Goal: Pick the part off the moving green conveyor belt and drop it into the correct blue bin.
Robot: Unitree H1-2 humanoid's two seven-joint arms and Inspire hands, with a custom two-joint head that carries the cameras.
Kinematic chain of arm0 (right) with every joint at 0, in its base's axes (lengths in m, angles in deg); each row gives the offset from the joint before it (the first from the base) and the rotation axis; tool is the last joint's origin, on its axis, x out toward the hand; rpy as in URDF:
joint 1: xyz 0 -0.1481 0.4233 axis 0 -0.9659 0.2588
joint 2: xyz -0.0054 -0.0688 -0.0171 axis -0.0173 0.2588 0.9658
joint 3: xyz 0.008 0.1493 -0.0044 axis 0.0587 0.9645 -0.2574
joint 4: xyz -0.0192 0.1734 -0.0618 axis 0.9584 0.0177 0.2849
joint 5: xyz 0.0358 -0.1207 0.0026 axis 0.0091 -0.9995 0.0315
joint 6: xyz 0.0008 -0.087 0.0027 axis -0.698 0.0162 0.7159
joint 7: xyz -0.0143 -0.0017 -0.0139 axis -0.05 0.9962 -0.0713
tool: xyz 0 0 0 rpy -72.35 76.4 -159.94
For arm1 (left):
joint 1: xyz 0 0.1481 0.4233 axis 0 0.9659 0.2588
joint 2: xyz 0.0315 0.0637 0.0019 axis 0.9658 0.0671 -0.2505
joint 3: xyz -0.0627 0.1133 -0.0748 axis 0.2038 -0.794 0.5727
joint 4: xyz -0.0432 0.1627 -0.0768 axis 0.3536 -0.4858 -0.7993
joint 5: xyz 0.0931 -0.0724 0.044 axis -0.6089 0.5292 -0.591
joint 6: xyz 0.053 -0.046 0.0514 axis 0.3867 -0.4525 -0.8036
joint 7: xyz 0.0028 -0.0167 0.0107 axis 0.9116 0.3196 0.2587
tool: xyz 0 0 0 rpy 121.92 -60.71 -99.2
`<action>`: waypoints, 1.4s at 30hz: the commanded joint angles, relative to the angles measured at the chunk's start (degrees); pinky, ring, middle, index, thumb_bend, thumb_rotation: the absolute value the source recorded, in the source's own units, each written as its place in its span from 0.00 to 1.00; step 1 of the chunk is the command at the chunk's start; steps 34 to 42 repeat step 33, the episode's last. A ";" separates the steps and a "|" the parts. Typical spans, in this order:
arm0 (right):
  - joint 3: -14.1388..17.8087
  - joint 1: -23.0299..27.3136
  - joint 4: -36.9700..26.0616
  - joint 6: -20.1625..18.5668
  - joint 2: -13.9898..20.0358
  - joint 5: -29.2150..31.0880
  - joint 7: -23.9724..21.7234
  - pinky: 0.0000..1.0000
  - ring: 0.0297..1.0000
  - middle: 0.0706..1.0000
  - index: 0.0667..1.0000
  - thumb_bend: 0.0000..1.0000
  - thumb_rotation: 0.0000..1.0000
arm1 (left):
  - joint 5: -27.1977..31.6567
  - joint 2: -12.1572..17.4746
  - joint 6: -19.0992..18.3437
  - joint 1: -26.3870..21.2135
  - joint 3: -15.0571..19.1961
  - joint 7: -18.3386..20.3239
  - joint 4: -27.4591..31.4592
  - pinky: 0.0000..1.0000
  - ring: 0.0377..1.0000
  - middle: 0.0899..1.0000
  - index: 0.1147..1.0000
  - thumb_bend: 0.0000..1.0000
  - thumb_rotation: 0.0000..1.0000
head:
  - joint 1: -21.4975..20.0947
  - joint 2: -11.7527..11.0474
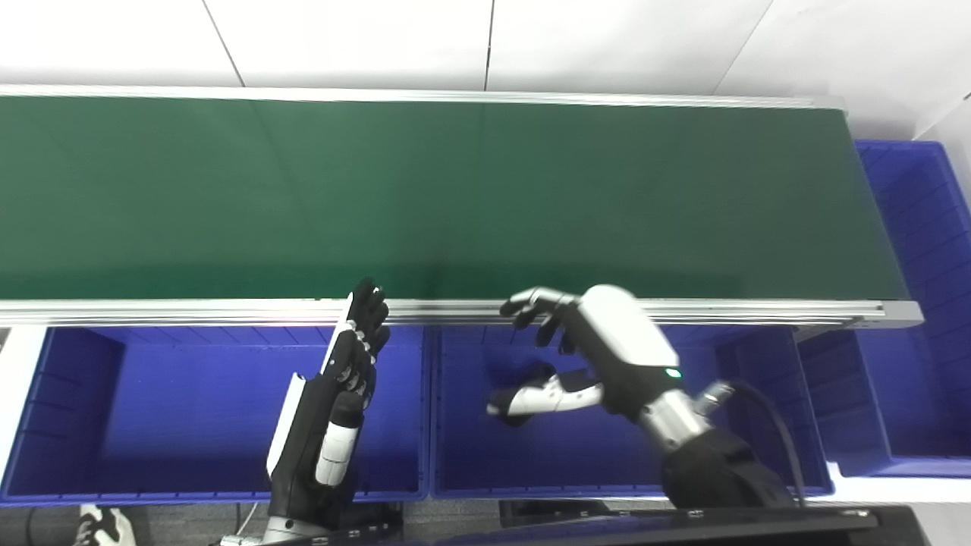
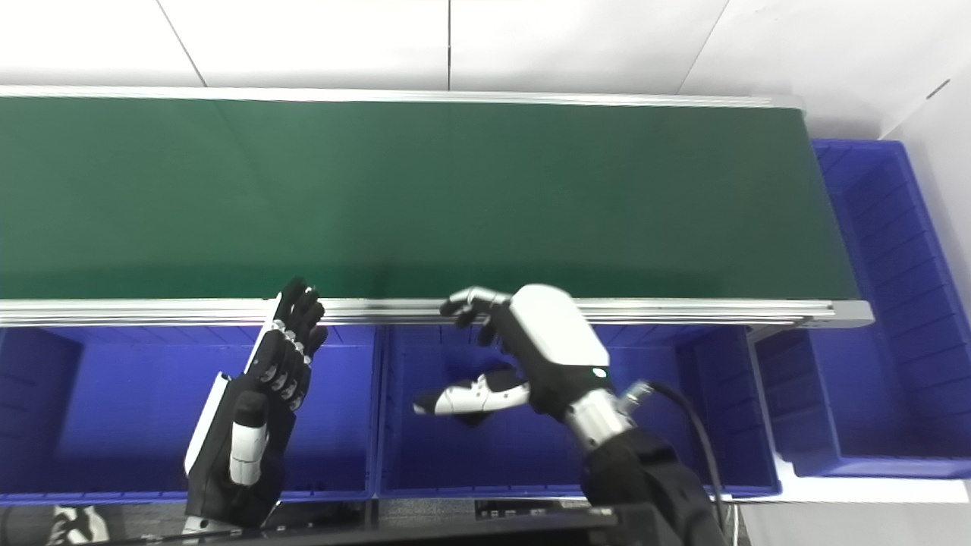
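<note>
Right hand [image 1: 599, 349] hangs over the middle blue bin [image 1: 470, 455], just short of the conveyor's near rail [image 1: 227, 309]. Fingers [image 1: 531, 303] curl loosely toward that rail, thumb [image 1: 531, 398] stuck out well apart from them, and nothing sits between — an empty, half-spread hand. There's a dark shape low in the bin just behind the thumb; could be a part lying there, could be the thumb's shadow, I can't tell.

Left hand [image 1: 334, 394] stands on the rail's near side too, over the left blue bin [image 1: 152, 425], flat and upright, fingers straight and close together with tips up at the rail, holding nothing.

Moving out past the rail: the green conveyor belt [image 1: 455, 189] runs bare along all of its visible length. No part on it anywhere I can see.

Beyond the belt's right end, another blue bin [image 1: 925, 250] wraps around the corner.

So my read: either a drop has just gone into the middle bin, or both hands are waiting on the next piece. With the belt bare there's nothing to grab; what's left is a part arriving, a pick, a sort.
</note>
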 commanded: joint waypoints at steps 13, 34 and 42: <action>3.44 -21.51 14.06 28.29 -10.62 36.35 17.26 0.80 0.82 0.86 0.88 0.76 0.99 | -2.28 1.07 8.56 -0.68 2.15 0.58 -3.63 1.00 1.00 1.00 1.00 0.79 0.94 | 2.90 -6.62; 0.11 -19.04 23.89 30.85 -8.03 35.75 18.32 0.90 0.93 0.97 0.98 0.80 1.00 | -6.20 -0.13 16.20 -0.38 3.91 -0.61 -9.55 1.00 1.00 1.00 1.00 0.78 0.93 | 4.10 -13.44; 0.11 -19.04 23.89 30.85 -8.03 35.75 18.32 0.90 0.93 0.97 0.98 0.80 1.00 | -6.20 -0.13 16.20 -0.38 3.91 -0.61 -9.55 1.00 1.00 1.00 1.00 0.78 0.93 | 4.10 -13.44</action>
